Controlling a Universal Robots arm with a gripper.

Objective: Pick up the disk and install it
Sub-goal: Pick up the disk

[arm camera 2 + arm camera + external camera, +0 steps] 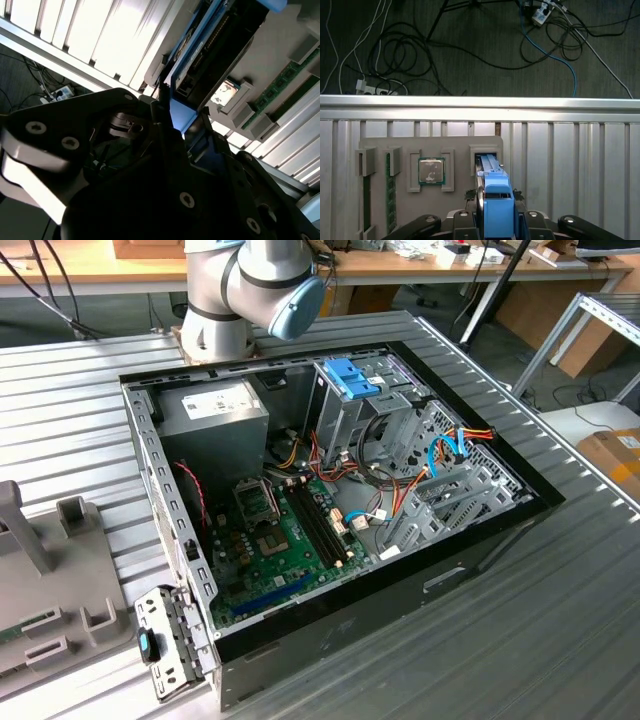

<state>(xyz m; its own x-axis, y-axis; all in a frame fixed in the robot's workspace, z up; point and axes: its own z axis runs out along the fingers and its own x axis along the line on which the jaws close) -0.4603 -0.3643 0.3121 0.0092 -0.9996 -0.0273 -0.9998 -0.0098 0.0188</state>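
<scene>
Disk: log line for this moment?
stage: pick | disk: on edge in tray slot | end effector: astride disk | grip: unclear | install: not done

One disk [497, 200], one processor chip [431, 171], two memory sticks [390, 190], one grey tray [461, 170], one open computer case [330, 640].

Place: robotics lab
Table: ribbed silver aluminium worktop [70, 420]
Workpiece: opened black desktop computer case [340, 640]
Floor: tangled black cables [402, 50]

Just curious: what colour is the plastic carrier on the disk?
Light blue, clearest on the disk in the first wrist view.
</scene>
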